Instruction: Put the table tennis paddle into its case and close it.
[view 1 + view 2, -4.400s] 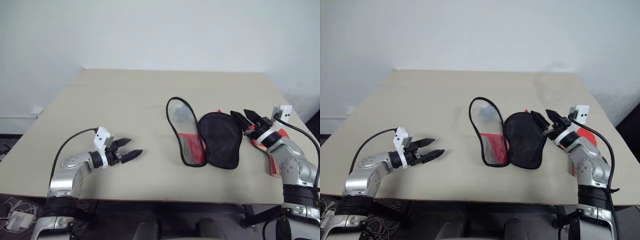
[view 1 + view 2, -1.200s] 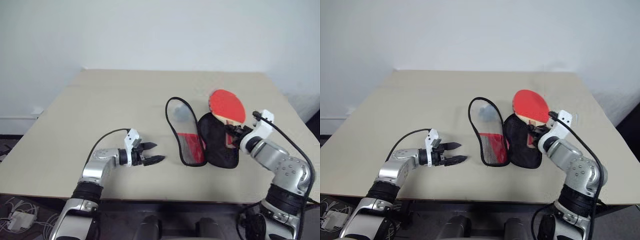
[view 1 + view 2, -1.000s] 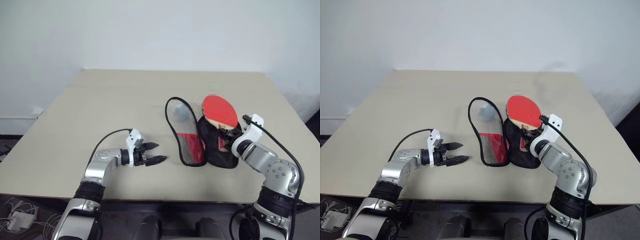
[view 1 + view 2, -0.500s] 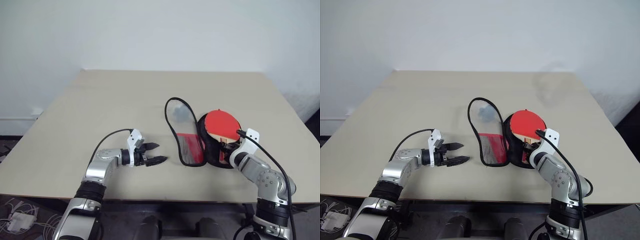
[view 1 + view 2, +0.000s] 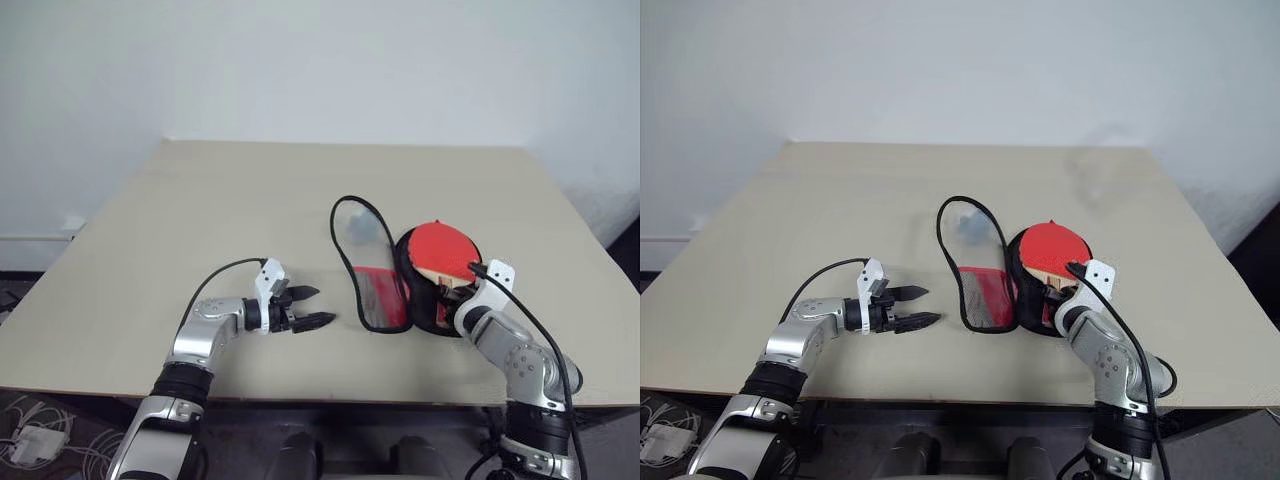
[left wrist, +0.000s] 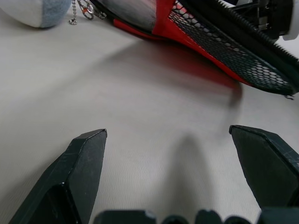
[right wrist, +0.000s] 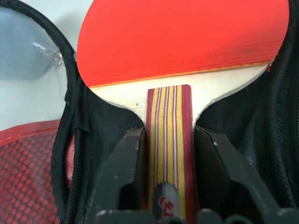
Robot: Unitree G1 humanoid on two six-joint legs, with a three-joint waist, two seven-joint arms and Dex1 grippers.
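My right gripper (image 5: 1053, 296) has come down, laying the table tennis paddle (image 5: 1054, 249) into the case (image 5: 1025, 290); its fingers flank the handle, grip uncertain. Left gripper (image 5: 305, 308) hovers wide open, empty, over the tabletop (image 5: 200, 220), left of the case's open lid half.
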